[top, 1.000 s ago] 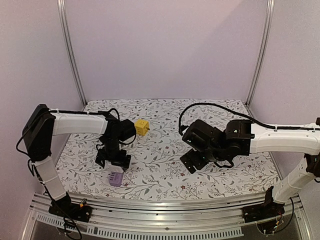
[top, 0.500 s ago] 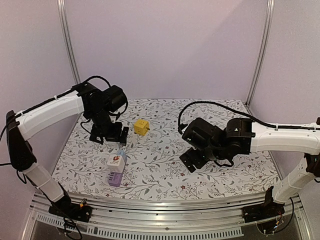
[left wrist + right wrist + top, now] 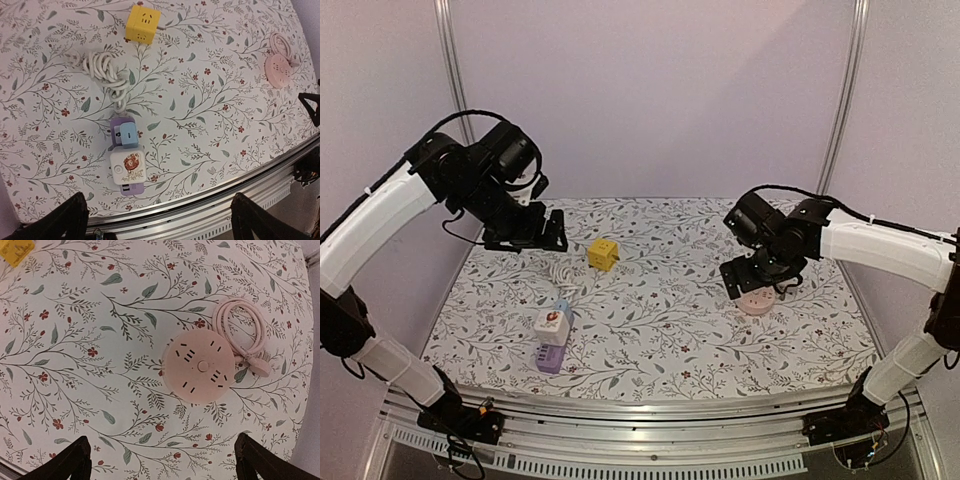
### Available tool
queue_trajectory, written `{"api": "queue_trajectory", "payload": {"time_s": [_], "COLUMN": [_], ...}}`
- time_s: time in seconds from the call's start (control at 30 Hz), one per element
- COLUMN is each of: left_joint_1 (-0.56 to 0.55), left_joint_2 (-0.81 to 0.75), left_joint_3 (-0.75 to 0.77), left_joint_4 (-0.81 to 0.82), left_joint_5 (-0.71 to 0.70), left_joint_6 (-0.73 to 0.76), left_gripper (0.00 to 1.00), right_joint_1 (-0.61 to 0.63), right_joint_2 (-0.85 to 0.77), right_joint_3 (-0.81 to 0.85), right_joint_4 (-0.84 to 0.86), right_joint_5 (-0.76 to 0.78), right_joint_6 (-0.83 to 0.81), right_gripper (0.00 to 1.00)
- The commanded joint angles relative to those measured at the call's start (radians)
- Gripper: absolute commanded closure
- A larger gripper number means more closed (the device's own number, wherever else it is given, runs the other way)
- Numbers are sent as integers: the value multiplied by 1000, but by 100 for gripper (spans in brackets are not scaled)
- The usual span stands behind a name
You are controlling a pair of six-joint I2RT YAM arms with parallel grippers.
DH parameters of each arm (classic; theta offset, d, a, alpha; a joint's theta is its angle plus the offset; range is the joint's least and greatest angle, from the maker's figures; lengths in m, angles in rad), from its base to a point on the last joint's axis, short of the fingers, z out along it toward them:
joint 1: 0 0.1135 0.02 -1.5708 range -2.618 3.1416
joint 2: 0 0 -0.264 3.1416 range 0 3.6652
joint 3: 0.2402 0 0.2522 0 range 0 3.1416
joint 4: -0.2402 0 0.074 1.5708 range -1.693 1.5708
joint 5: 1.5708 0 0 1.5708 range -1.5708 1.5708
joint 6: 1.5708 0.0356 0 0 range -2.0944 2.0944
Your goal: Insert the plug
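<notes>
A purple power strip point(image 3: 551, 358) lies near the front left of the table. A white square plug with a cartoon sticker point(image 3: 550, 323) and a small blue plug point(image 3: 563, 307) sit on it. In the left wrist view the white plug point(image 3: 127, 168) covers the middle of the strip point(image 3: 131, 188), with the blue plug point(image 3: 124, 136) just beyond. My left gripper point(image 3: 525, 238) is open and empty, high above the back left of the table; it also shows in the left wrist view point(image 3: 157, 225). My right gripper point(image 3: 758, 284) is open and empty above a round pink socket point(image 3: 199, 365).
A coiled white cord point(image 3: 105, 70) runs from the strip toward the back left, to the left of a yellow cube socket point(image 3: 604, 254). The pink socket point(image 3: 757, 301) has a coiled pink cord point(image 3: 245, 325) beside it. The metal rail point(image 3: 640, 425) runs along the table's front edge.
My left arm has lifted up and back from the purple strip, leaving the white plug sitting on it. My right arm has moved right and back, uncovering the pink socket.
</notes>
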Motion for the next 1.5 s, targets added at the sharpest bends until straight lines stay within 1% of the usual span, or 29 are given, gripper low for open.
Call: {"api": "queue_trajectory", "payload": {"time_s": [0.0,0.2,0.33,0.5,0.57,0.67,0.8,1.1,1.3,1.47], "left_joint_1": [3,-1,-3,-6,-7,-8,-9,-9,-9,-9], "left_joint_2": [-50,-122,-173,-228,-251,-276,-299,-285,-219,-140], "left_joint_3": [-36,-100,-140,-203,-225,-248,-278,-300,-296,-272], "left_joint_4": [-36,-39,-47,-50,-51,-53,-53,-31,2,19], "left_joint_5": [55,60,59,57,56,52,54,54,56,34], "left_joint_6": [13,-29,-63,-115,-129,-148,-166,-152,-117,-74], "left_gripper": [1,1,0,1,0,0,0,0,0,0], "right_joint_1": [-134,-300,-412,-466,-488,-512,-515,-509,-444,-370], "right_joint_2": [36,147,238,353,395,445,490,578,566,551], "right_joint_3": [17,56,80,121,143,143,153,134,104,72], "right_joint_4": [-72,-67,-36,15,27,71,94,80,70,93], "right_joint_5": [-64,-135,-239,-327,-361,-469,-546,-694,-722,-738], "right_joint_6": [59,-2,-48,-93,-100,-83,-88,-129,-135,-89], "right_gripper": [1,1,1,1,5,10,17,44,47,47]}}
